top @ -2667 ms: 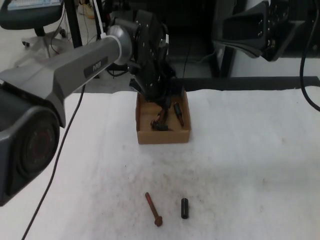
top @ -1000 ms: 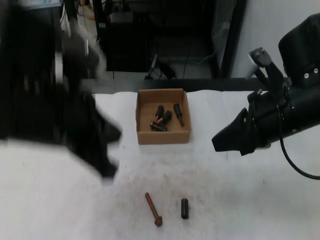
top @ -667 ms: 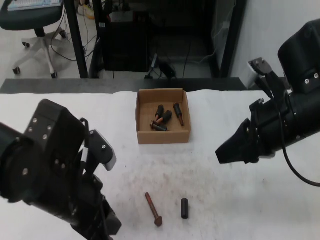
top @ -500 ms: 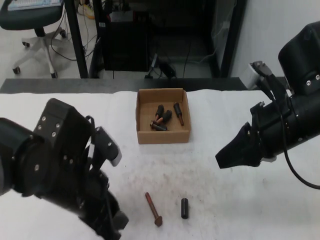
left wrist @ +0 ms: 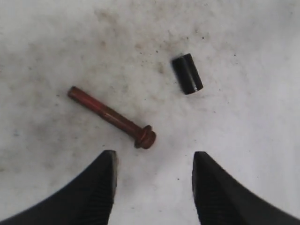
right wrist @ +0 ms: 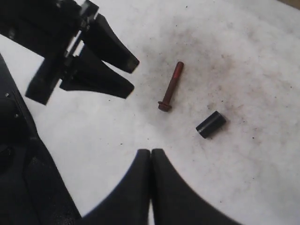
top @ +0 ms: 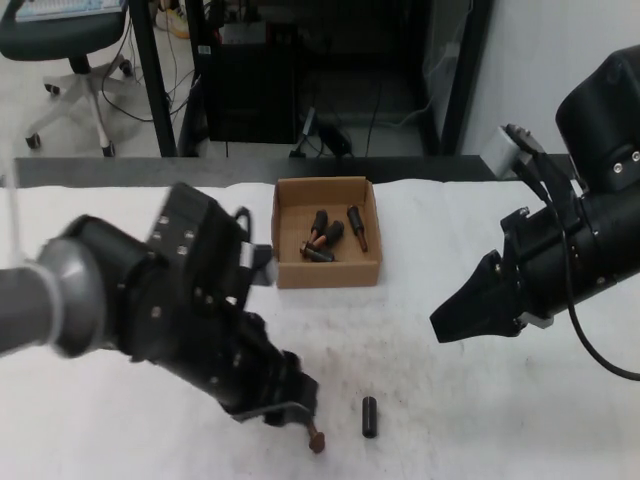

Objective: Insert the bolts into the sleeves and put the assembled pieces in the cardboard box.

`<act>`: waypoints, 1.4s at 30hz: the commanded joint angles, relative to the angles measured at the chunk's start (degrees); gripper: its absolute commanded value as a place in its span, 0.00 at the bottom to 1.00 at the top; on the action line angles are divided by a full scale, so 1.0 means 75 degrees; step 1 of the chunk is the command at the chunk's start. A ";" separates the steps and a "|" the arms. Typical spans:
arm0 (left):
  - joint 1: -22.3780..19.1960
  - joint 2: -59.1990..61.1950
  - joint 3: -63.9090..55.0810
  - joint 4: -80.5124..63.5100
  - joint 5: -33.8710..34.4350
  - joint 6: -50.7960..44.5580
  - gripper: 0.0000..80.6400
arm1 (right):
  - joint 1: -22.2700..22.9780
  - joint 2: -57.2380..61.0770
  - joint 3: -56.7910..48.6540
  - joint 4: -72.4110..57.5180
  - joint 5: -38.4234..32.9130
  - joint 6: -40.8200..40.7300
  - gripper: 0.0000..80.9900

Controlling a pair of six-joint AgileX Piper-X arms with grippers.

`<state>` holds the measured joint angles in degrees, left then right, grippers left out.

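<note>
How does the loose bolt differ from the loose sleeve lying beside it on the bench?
The bolt is reddish-brown, the sleeve black. The bolt is long and thin, the sleeve short and thicker. The bolt ends in a flanged head; the sleeve is a plain cylinder. Both lie flat on the white cloth, apart, outside the cardboard box.

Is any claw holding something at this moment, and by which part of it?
Nothing is held. The left claw is open near the loose bolt; the right claw is shut and empty.
</note>
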<state>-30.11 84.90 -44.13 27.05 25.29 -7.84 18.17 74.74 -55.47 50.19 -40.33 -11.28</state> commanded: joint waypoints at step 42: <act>-0.0406 0.1877 -0.1406 -0.0551 0.0416 -0.6178 0.43 | -0.0005 -0.0077 -0.0001 0.0421 -0.0722 0.0302 0.00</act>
<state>-32.87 98.97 -52.75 22.64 28.00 -55.04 18.17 74.74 -55.47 53.28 -44.97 -8.60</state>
